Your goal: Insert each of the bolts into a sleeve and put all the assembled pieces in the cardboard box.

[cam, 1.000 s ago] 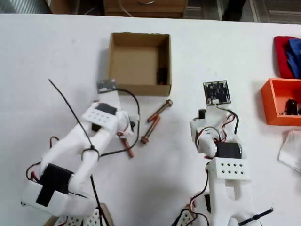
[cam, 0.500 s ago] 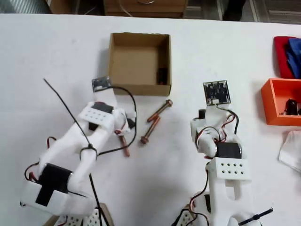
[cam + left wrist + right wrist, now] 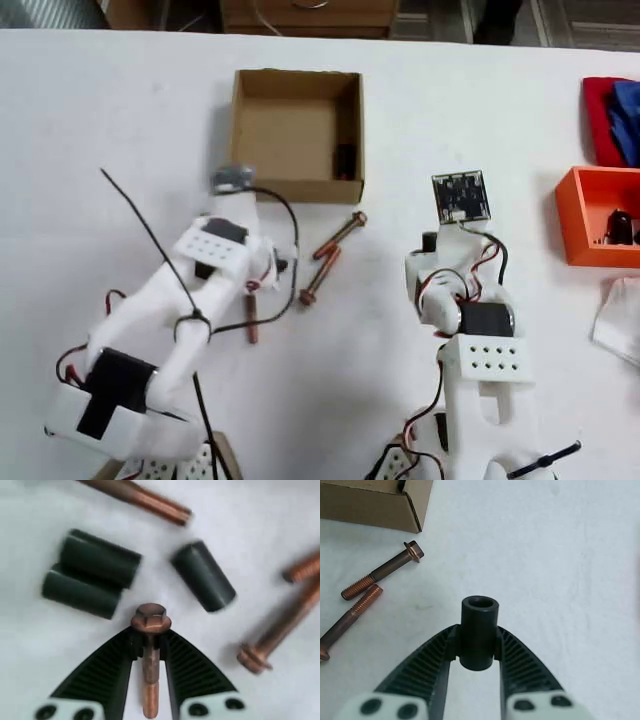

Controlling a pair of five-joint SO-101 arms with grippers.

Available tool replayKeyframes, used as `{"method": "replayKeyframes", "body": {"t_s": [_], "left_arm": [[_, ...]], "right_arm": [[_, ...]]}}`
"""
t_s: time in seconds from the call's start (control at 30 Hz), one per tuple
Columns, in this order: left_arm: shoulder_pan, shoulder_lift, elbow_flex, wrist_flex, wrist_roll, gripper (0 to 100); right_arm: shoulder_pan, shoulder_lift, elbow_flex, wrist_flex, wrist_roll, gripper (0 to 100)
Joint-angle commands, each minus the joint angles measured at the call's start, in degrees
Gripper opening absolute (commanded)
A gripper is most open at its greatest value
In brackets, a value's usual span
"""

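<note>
Bolt (image 3: 150,680) pinched in left gripper (image 3: 150,639) has swung round over loose sleeves (image 3: 202,575), right gripper (image 3: 478,642) clamps a sleeve (image 3: 479,615) near cardboard box (image 3: 297,190), so mating prob next.

The work surface is a white table (image 3: 480,90). At its right edge stands an open-topped orange bin (image 3: 590,254) containing a small dark item (image 3: 620,228) that cannot be identified. Farther back along the same edge lies red fabric (image 3: 600,115), with blue fabric (image 3: 630,110) lying against it. On the near side of the bin, a crumpled white sheet (image 3: 620,315) rests at the edge. Wooden furniture (image 3: 310,15) stands beyond the table's far side.
</note>
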Motion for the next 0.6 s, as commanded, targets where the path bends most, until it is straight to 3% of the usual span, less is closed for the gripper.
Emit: {"method": "replayKeyframes", "body": {"t_s": [0.0,0.2,0.33,0.5,0.57], "left_arm": [[2.73,-0.44,-2.24,1.58,-8.44,3],[2.73,-0.44,-2.07,0.62,-21.19,3],[2.73,-0.35,-1.89,0.79,-20.04,5],[2.73,-0.35,-1.01,0.70,-15.21,22],[2.81,-0.35,-1.01,0.62,-14.86,23]], "right_arm": [[0.13,-2.07,-0.44,-1.10,-0.26,2.2],[0.13,-2.07,-0.44,-1.10,-0.26,2.2],[0.13,-2.07,-0.44,-1.10,-0.26,2.2],[0.13,-2.07,-0.44,-1.10,-0.26,2.2],[0.13,-2.07,-0.44,-1.10,-0.26,2.2]]}}
